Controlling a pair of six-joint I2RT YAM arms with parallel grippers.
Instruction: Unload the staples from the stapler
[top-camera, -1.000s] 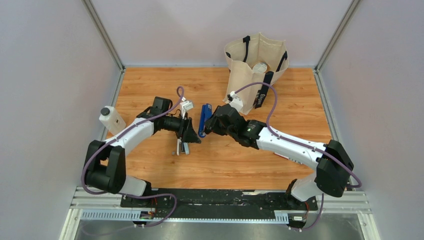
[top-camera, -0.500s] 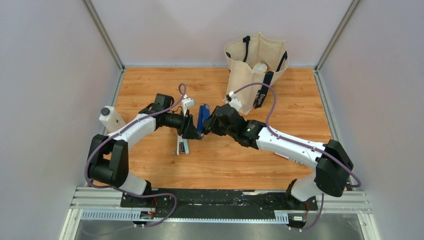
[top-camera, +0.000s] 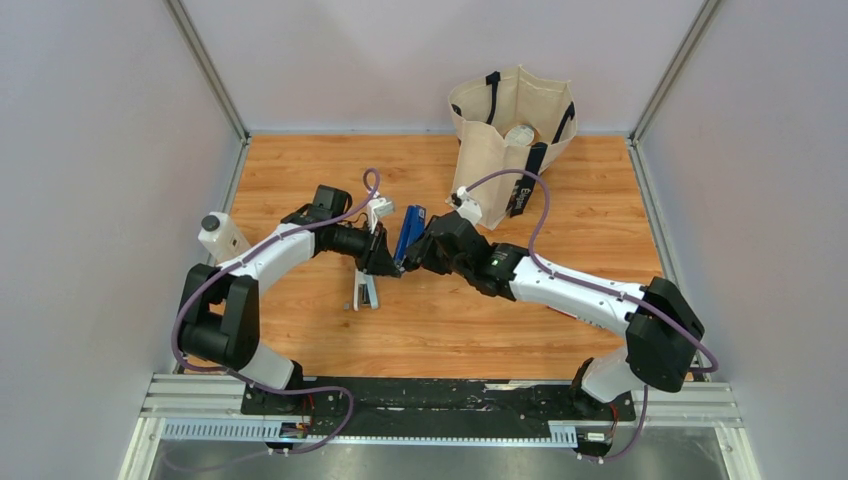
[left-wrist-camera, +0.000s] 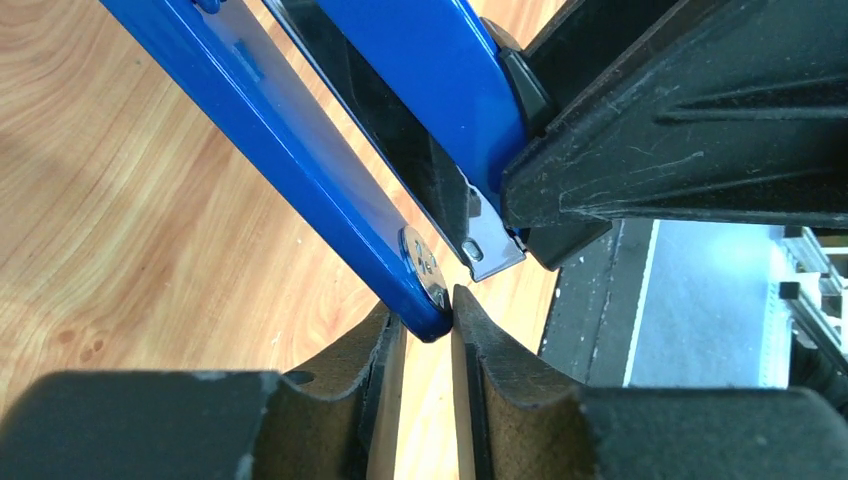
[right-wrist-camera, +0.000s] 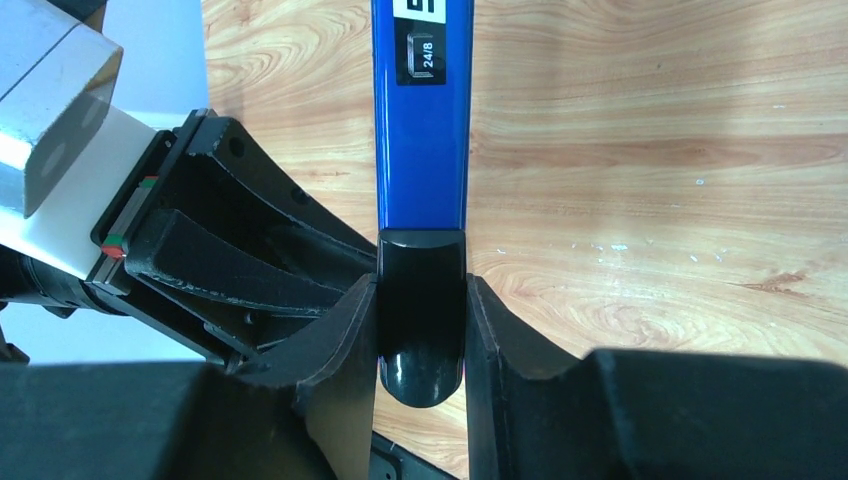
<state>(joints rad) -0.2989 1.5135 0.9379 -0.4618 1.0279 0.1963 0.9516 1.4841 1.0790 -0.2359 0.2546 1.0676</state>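
— Top external shows us the stapler (top-camera: 410, 230) at the middle of the bench (top-camera: 600, 190), caught between the two claws, its far end leaning toward the right edge. A canvas bag (top-camera: 510, 140) stands by the far right corner. A pale grey piece (top-camera: 365, 292) lies just on the near side of the left arm.

— What we can't read from up there is the grip. Right wrist gives us that: the right claw (right-wrist-camera: 422, 300) pinches the stapler's black end, a finger pressed on each side.

— And only left wrist shows us the stapler sprung open into two blue arms. The left claw (left-wrist-camera: 428, 325) is pressed onto the rounded tip of the lower arm. The upper arm, with its black channel and silver tip, runs into the right claw.

— Against a second ago?

— Then the left claw stood spread just beside the stapler, which ran straight toward the far edge. Now we see that claw closed on it and the stapler tilted.
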